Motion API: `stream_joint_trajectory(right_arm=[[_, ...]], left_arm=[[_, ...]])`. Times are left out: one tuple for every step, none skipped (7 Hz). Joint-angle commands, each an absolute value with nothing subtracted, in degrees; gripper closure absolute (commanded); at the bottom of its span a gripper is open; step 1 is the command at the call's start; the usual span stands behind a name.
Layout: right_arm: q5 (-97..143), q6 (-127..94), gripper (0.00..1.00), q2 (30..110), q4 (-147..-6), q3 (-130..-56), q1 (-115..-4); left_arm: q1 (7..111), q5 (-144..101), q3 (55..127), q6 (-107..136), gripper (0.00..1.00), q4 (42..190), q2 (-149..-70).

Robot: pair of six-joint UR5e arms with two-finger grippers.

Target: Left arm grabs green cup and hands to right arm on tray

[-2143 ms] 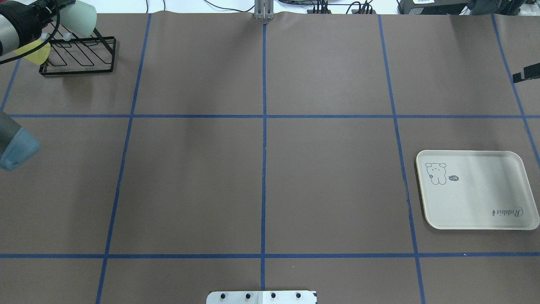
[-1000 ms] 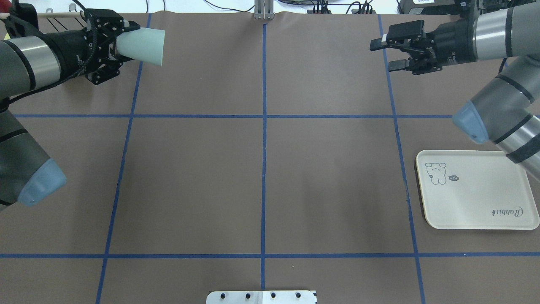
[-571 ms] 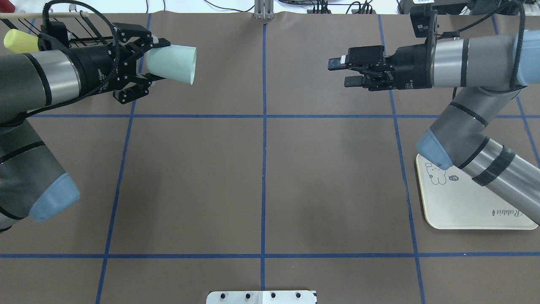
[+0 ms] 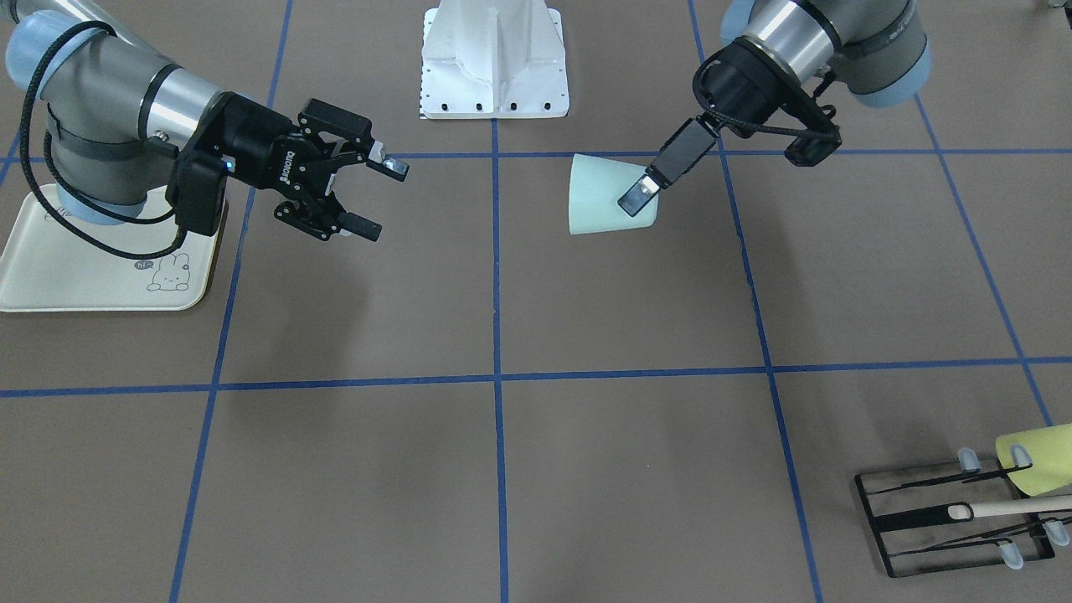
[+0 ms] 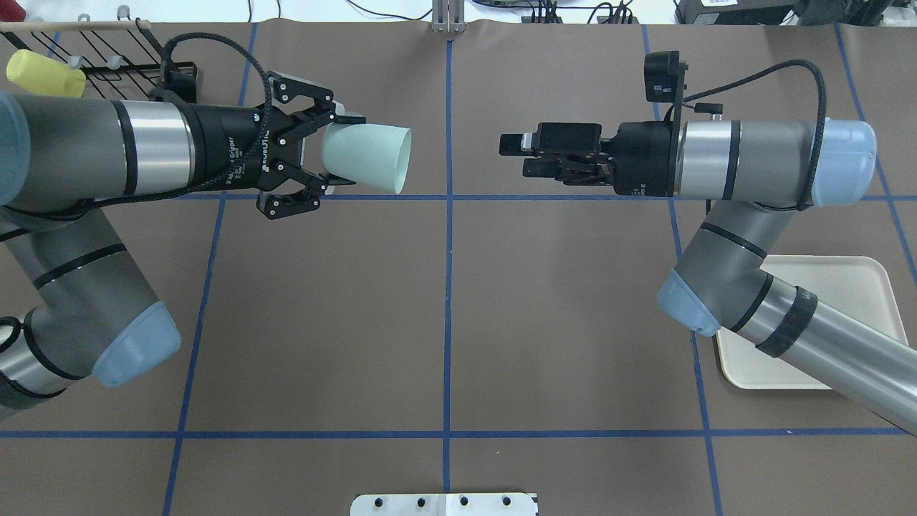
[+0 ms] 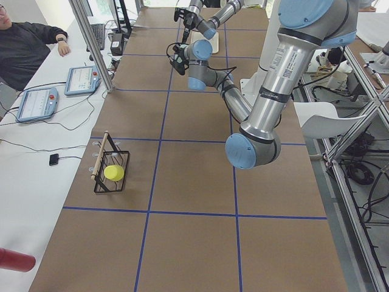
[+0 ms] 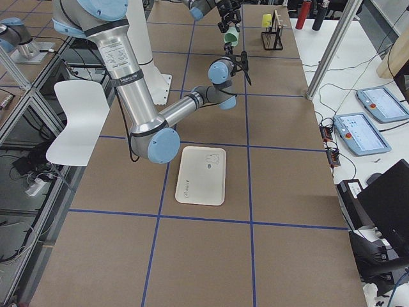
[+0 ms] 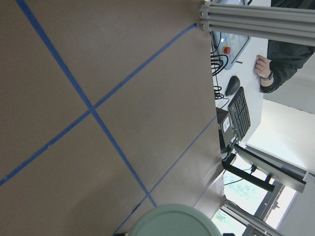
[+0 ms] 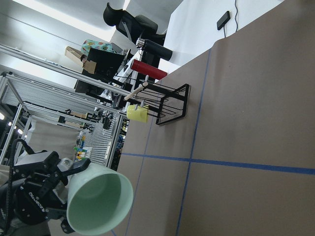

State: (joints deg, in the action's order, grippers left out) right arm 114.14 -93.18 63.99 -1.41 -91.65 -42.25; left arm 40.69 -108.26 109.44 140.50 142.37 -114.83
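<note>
one green cup (image 5: pixel 365 158) hangs in the air over the far half of the bench (image 5: pixel 322 322), just left of the middle blue line. its long axis lies level along the bench, open mouth toward the right tool (image 5: pixel 519 156). the left tool (image 5: pixel 326 154) is clamped on its narrow base. the right tool, marked "robotiq", has its fingers spread, empty, apart from the cup. one cream tray (image 5: pixel 852 287) with a bunny drawing lies under the right arm (image 5: pixel 745 165). one yellow-green cup (image 4: pixel 1038 456) sits on one black wire rack (image 4: pixel 914 517).
</note>
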Motion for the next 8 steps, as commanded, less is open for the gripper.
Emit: stream_joint_trajectory(right_arm=[[111.29, -93.08, 0.02, 63.63, 1.13, -91.58, -40.18], [111.1, -92.99, 0.02, 63.55, 1.75, -91.58, -39.91], [111.09, -92.9, 0.02, 63.63, 1.84, -91.58, -39.82], [111.27, -92.81, 0.02, 64.24, 2.89, -91.5, -39.9], [111.27, -92.81, 0.02, 64.42, 4.12, -91.32, -39.82], [111.27, -92.81, 0.02, 64.42, 4.3, -91.14, -39.73], [111.18, -92.73, 0.02, 64.25, 4.31, -91.14, -39.38], [111.09, -92.64, 0.02, 64.25, 4.31, -91.14, -39.03]], left_arm=[[36.49, -108.54, 109.42, 144.83, 0.83, 142.38, -117.24], [36.47, -108.46, 109.25, 148.5, 0.83, 142.3, -118.9], [36.47, -108.46, 109.16, 150.62, 0.85, 142.29, -119.09], [36.74, -108.46, 108.99, 151.51, 0.86, 142.29, -119.0], [37.09, -108.37, 108.72, 151.87, 0.86, 142.29, -118.92], [37.18, -108.28, 108.55, 151.96, 0.86, 142.29, -118.92], [37.09, -108.19, 108.28, 153.27, 0.87, 142.29, -118.92], [37.18, -108.11, 108.11, 154.15, 0.87, 142.29, -119.0]])
